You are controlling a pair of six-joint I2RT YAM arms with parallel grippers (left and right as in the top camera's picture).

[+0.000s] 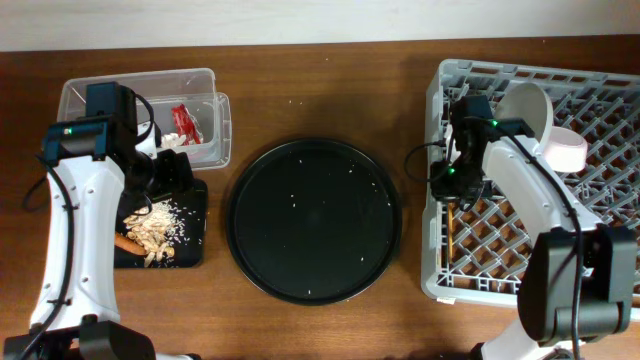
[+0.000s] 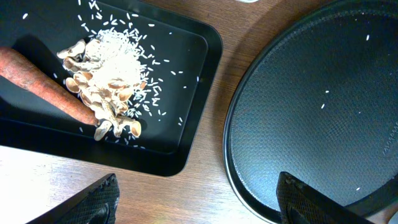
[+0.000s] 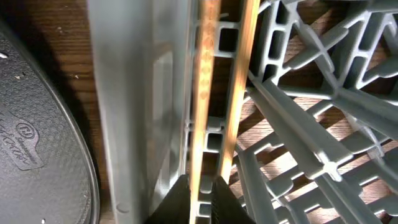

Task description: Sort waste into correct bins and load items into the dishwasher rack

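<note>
An embossed round logo (image 3: 25, 132) with lettering beneath marks the round black tray (image 3: 43, 180), too blurred to read.

Even, fairly bright light falls from above; the brown wooden table (image 1: 300, 110) carries only soft, short shadows beside the arms. The big round black tray (image 2: 323, 112) shows a dull grey sheen. Close up, the two thin wooden chopsticks (image 3: 205, 93) glare warm yellow — soft-focused, as is the wall of the large grey plastic rack (image 3: 137, 112).
</note>
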